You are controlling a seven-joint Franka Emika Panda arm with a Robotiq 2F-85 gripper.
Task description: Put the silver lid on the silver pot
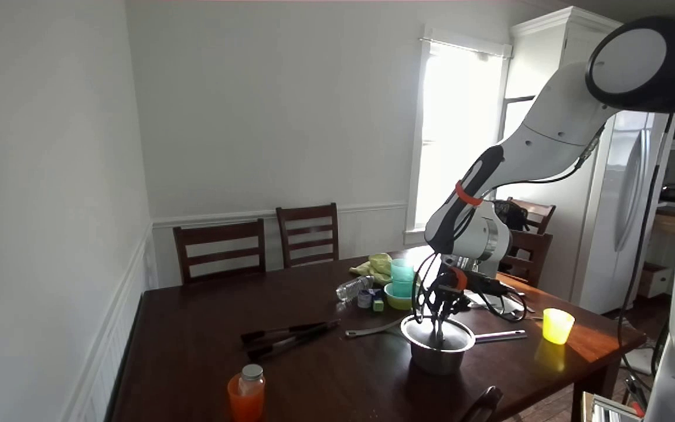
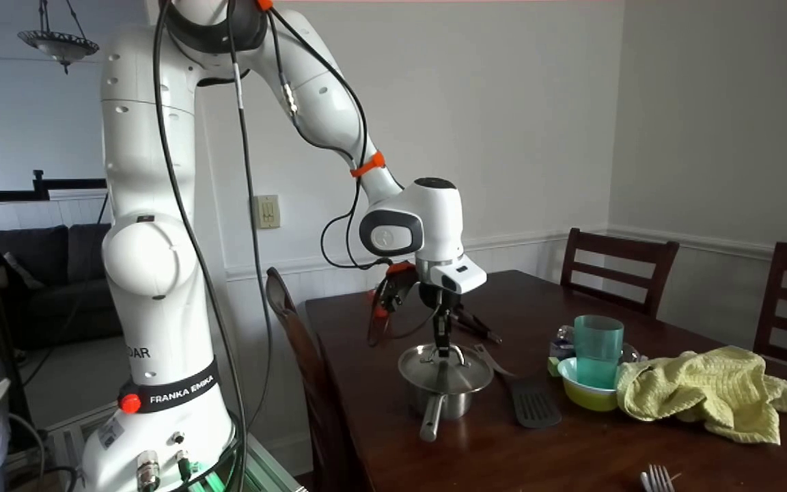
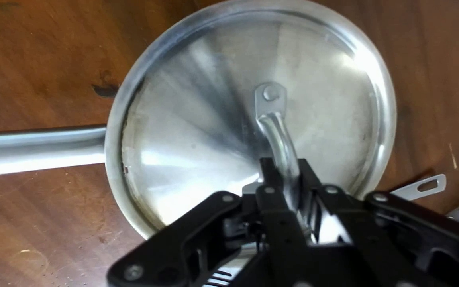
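Straight down, pincer (image 3: 287,169) clasping lid handle (image 3: 277,132)

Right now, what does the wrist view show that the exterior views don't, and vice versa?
Only the wrist view clearly shows a rivet on the lid handle. Only the exterior views, between them, show the yellow cup, orange cup, yellow-green cloth and the outer wall of the silver pot. All share the silver lid, the gripper above it and the pot's long handle.

Home: sofa (image 2: 52,294) and refrigerator (image 1: 613,223)
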